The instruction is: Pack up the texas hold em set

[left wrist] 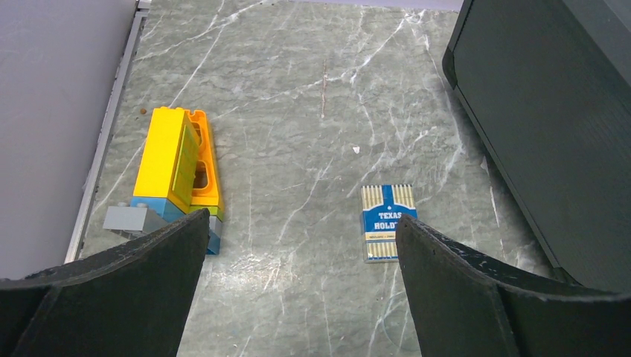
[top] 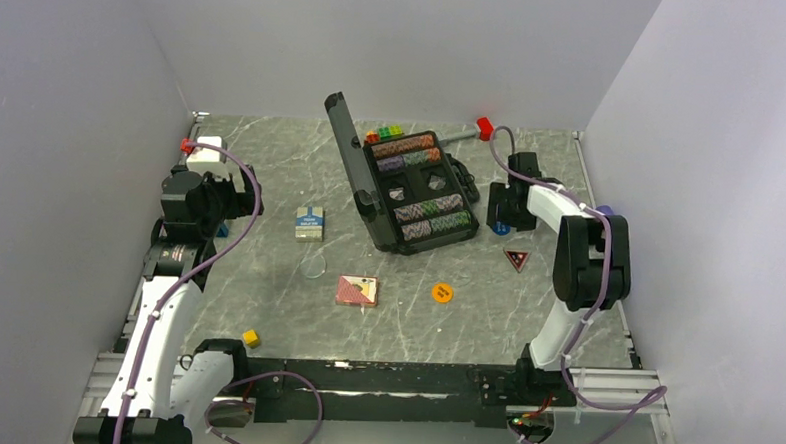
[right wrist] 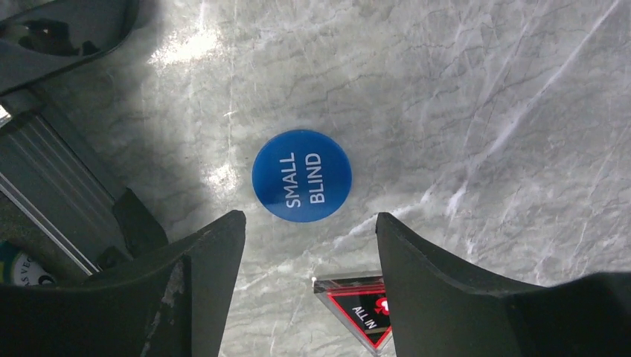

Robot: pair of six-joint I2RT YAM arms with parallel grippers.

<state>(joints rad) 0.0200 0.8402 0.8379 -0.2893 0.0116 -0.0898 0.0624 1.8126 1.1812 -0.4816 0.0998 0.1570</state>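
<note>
The right gripper [right wrist: 309,227] hangs over the blue SMALL BLIND marker [right wrist: 301,176], jaws apart, holding nothing; the left gripper [left wrist: 301,234] gapes wide, empty. A blue card deck [left wrist: 388,222] lies before it.

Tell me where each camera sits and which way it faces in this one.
Top external: above and behind the robot, looking down on the table and open briefcase; both arms show.
Left wrist: on the left arm, facing forward and down at the card deck and yellow blocks; its open jaws frame the bottom.
Right wrist: on the right arm, facing almost straight down at the blue marker; its open jaws show below.
Shared: top and left wrist both show the card deck.
</note>
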